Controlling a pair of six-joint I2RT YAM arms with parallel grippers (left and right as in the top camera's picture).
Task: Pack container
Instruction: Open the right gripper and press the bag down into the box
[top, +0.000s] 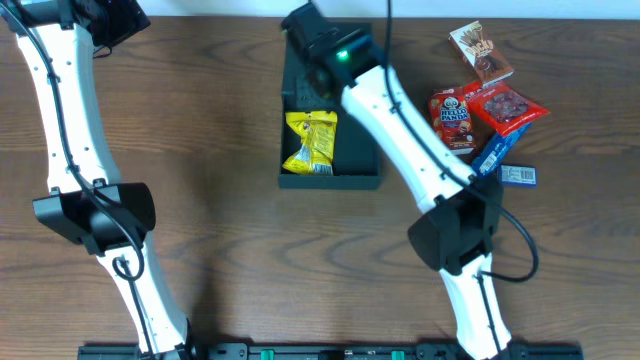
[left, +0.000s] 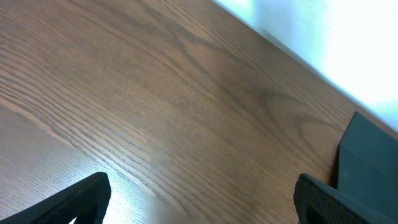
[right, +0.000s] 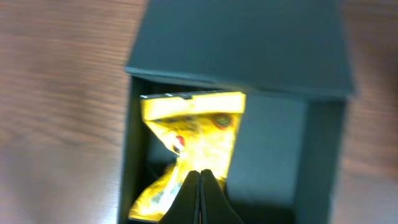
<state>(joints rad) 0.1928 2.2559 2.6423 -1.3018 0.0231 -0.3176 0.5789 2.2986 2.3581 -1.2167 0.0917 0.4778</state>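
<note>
This looks like a robotics lab bench set up for manipulation trials, not a home or a shop. Two white jointed arms, the left arm (top: 70, 120) and the right arm (top: 400, 125), rise from a black mounting rail (top: 330, 351) along the near edge of a wood-grain surface (top: 220, 130). Black cables (top: 525, 245) run along the arms, and a green status light (top: 344, 56) glows near the right arm's wrist. The goods on show are few: a dark container (top: 330, 181) holding a yellow packet (top: 312, 140), and a small cluster of snack packets (top: 505, 105) beside it. Beyond the far edge, the left wrist view shows a plain pale wall (left: 323, 37).
</note>
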